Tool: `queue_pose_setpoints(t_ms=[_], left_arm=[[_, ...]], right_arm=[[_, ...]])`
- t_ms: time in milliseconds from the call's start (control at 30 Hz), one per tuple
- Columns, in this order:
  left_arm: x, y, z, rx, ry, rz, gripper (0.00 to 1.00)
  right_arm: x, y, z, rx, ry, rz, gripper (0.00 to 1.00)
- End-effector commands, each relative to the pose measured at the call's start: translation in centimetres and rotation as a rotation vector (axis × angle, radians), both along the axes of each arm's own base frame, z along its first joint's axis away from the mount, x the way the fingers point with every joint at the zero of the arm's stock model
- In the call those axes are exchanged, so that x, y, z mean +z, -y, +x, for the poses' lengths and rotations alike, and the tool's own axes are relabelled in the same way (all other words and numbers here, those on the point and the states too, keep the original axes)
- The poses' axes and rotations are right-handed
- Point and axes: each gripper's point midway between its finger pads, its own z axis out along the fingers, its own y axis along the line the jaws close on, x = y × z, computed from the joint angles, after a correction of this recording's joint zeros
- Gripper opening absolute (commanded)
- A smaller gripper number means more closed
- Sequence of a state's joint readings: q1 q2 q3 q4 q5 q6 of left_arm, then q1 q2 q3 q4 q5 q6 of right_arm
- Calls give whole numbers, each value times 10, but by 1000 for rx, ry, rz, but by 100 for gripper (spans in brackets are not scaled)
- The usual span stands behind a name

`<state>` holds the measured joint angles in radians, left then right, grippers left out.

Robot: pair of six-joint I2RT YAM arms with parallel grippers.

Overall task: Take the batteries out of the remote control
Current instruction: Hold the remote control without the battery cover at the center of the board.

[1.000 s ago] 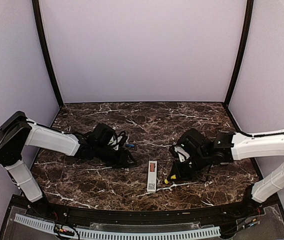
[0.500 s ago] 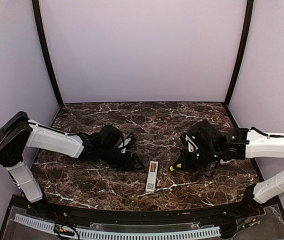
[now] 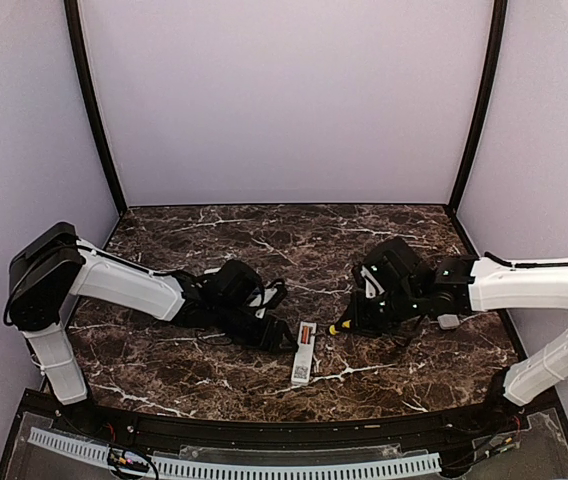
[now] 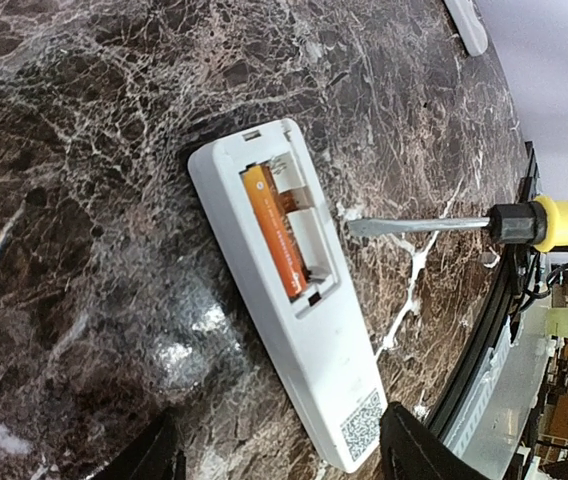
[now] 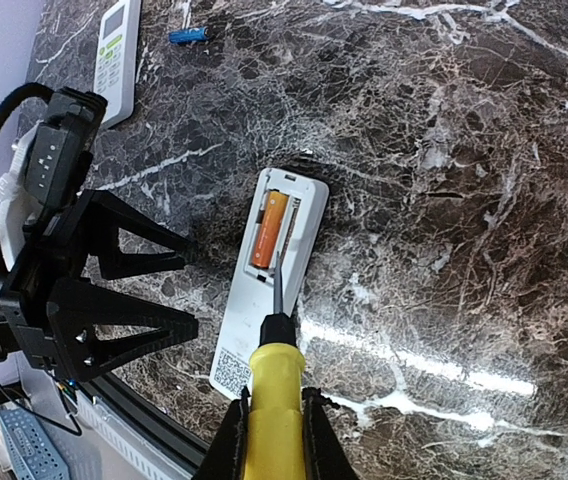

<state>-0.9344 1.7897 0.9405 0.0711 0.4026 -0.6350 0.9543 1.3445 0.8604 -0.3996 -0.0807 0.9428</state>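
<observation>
White plastic remote control [image 4: 316,345] lies face down on the dark marble worktop [image 3: 164,362]. Its back cover is off.

One orange cylindrical battery [image 4: 274,235] sits in one slot of the open bay; the slot beside it is bare. A small blue battery [image 5: 189,35] lies loose far off, near a second white remote [image 5: 114,60].

Right hand [image 5: 272,445] is clenched on a yellow-handled flat-blade screwdriver [image 4: 419,225], with the blade tip at the bay's edge, just beside the orange cell.

Left hand [image 4: 284,460] is spread wide and grasping nothing, its fingers both off to one side of the remote.

Handling, as a judgement: the cell is light, rigid and smooth, so it will likely roll once free. It looks wedged endwise between the contacts. Lever up one end with the blade, then pinch it across the middle. The remote may skid unless braced.
</observation>
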Motion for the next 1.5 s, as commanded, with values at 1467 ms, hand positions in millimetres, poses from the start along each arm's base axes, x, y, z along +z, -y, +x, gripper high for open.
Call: queue_pose_setpoints(t_ms=[1467], left_arm=[[-30,22,-9,-147,-13,17,27]], right_arm=[[-11,-18,23,-33,-27,79,0]])
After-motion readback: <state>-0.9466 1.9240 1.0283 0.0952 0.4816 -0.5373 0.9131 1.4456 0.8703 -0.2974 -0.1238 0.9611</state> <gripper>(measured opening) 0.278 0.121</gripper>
